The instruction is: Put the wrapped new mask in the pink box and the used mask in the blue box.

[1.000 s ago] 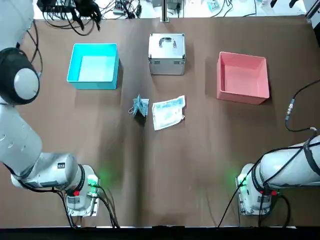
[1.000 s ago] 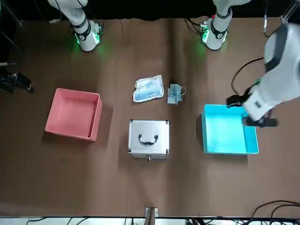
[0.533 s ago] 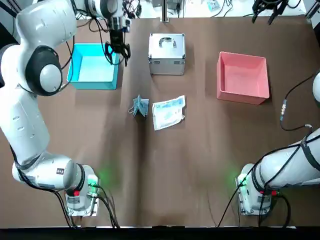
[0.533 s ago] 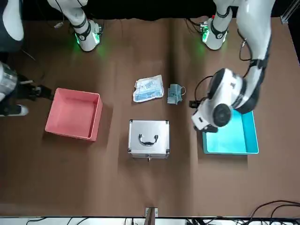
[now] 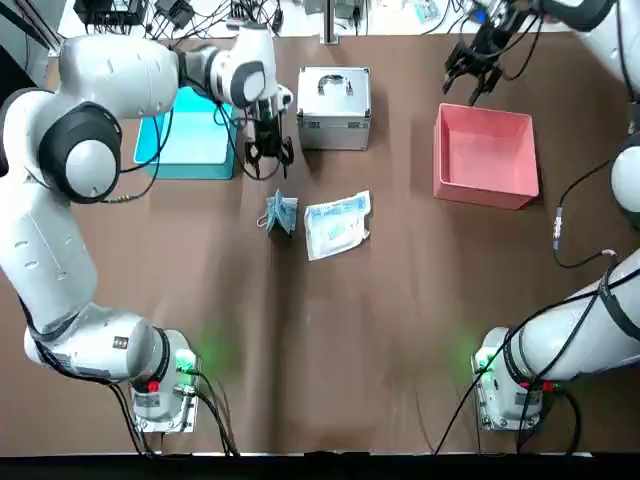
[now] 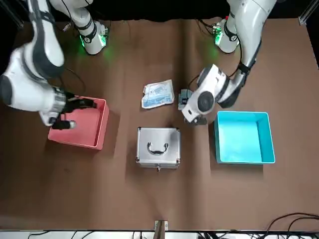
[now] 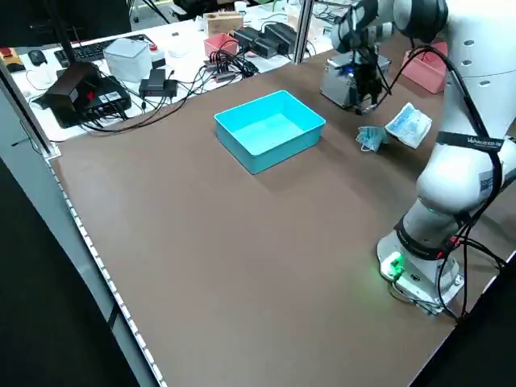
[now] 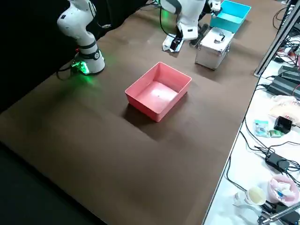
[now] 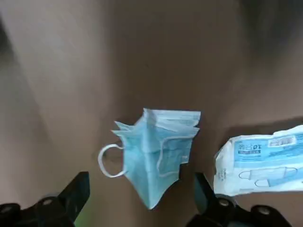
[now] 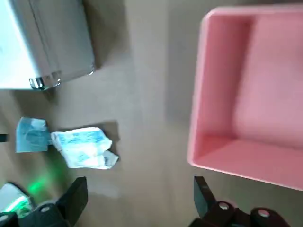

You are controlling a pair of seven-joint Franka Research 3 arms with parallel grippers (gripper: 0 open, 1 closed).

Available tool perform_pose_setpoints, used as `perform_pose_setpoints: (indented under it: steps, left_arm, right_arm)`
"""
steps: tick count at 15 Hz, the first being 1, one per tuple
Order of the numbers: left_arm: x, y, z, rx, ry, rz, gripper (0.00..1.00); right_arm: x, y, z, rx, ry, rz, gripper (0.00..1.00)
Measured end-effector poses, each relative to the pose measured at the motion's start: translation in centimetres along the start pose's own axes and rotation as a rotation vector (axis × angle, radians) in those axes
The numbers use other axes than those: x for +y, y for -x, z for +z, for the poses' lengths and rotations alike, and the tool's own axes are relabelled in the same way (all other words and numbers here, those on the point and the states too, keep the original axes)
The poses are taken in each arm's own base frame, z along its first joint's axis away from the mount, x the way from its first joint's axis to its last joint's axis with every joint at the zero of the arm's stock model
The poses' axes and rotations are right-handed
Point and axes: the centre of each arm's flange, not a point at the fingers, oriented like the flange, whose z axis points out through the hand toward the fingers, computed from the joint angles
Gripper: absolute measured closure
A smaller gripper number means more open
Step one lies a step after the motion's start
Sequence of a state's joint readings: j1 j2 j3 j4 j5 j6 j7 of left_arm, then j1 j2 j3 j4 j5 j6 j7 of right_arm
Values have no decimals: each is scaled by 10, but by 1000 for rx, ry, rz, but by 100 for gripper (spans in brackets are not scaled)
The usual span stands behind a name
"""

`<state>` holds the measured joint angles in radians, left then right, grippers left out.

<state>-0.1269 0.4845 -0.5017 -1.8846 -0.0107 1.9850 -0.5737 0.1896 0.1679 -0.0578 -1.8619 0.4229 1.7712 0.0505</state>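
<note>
The used mask (image 5: 281,213) lies bunched at mid-table, with the wrapped new mask (image 5: 337,224) flat just to its right. My left gripper (image 5: 268,163) hovers open a little beyond the used mask, between the blue box (image 5: 185,140) and the silver case. In the left wrist view the used mask (image 9: 156,151) sits between the spread fingers (image 9: 75,193), and the packet (image 9: 262,161) is beside it. My right gripper (image 5: 470,78) hangs open over the far left corner of the pink box (image 5: 486,155). Nothing lies in the pink box (image 10: 251,94).
A silver metal case (image 5: 334,107) with a handle stands at the back middle, close to my left gripper. Cables and gear lie beyond the table's far edge. Both arm bases (image 5: 160,395) sit at the near edge, with bare brown table in front of them.
My left gripper moved from the blue box's far right corner toward the used mask. My right gripper came in from the right to the pink box's far left corner.
</note>
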Motion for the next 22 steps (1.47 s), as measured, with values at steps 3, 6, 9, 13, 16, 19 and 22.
perform_pose_setpoints:
  steps: [3,6,9,13,16,19,22]
  left_arm:
    - [11,30,47,16,-11,-12,3]
    - [10,49,82,27,-18,-16,4]
    - [6,53,93,19,-25,-40,28]
    - [6,53,93,33,-42,-85,77]
    - [4,52,92,31,-47,-94,98]
    - [-2,44,71,14,-68,-112,98]
    - [-27,21,-3,38,-74,-170,98]
  right_arm:
    - [-23,2,71,-83,-70,19,1]
    - [-50,-1,144,-126,-80,22,1]
    - [-74,7,221,-160,-69,29,1]
    - [-95,24,279,-236,-61,-12,1]
    - [-97,25,298,-231,-63,-15,1]
    - [-103,27,314,-221,-75,-24,1]
    - [-109,32,327,-222,-75,-27,1]
